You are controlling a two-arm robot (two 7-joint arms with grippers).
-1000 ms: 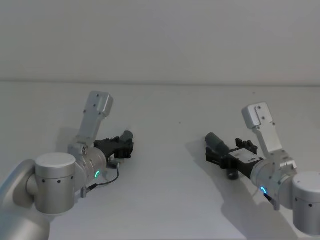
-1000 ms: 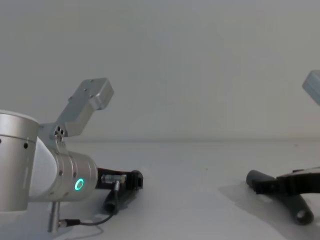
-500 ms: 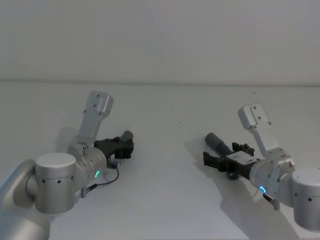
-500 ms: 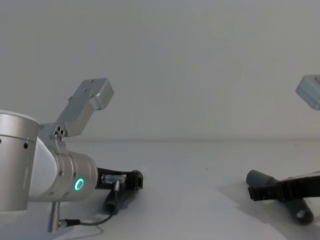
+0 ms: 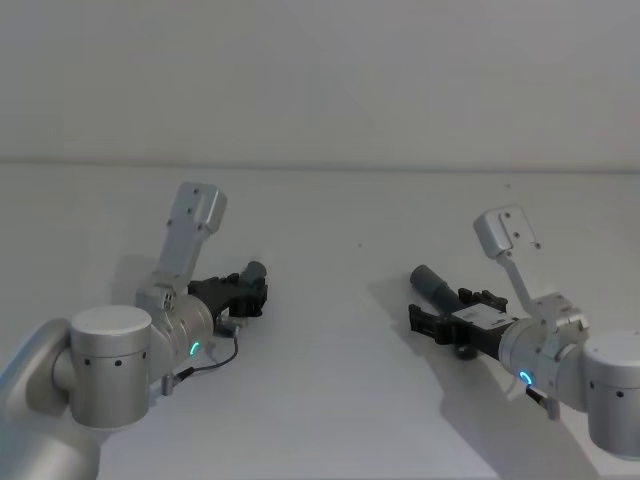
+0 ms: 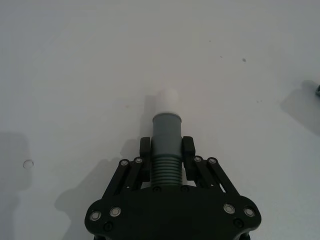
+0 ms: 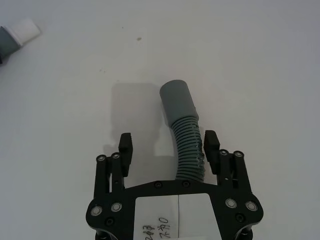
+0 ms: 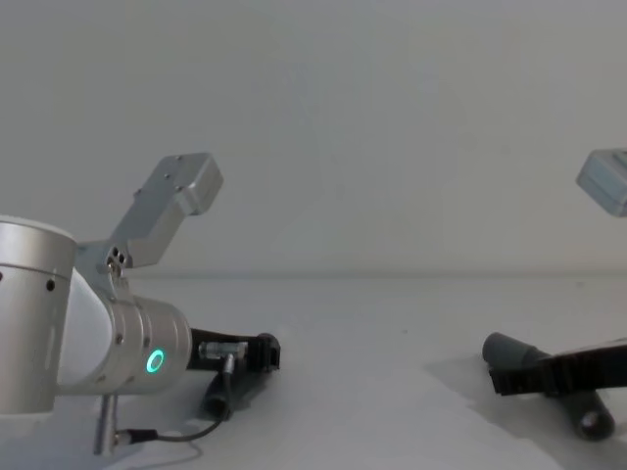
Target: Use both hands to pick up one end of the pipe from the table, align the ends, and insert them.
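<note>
Left gripper (image 6: 166,145) is clamped tight on the tapered piece (image 6: 165,167), one finger (image 6: 145,150) on each side of the ribbed bit right behind the cuff (image 6: 166,130). The piece runs straight out from the palm along the gripper's reach. The cuff and white tip (image 6: 166,101) stick out past the fingertips, pointing away from the wrist. It's low over the table (image 6: 75,75); can't tell if it's actually touching.

Right gripper (image 7: 168,142) is spread wide and not squeezing anything. The sleeve piece (image 7: 187,145) sits between its fingers, way off-centre. It's just beside or maybe brushing one finger (image 7: 211,142), with a clear gap to the other. Its long axis also runs outward from the palm with a slight bend. The plain grey sleeve (image 7: 177,100) is out beyond the fingertips, and the other end is tucked under the gripper body. In the chest view this piece (image 8: 514,352) lies flat on the table.

In the head view the two grippers are well apart, left gripper (image 5: 250,290) and right gripper (image 5: 430,322), each aimed inward toward the middle. Looking out past the right gripper's fingers, you can see the white tip (image 7: 25,30) far off.
</note>
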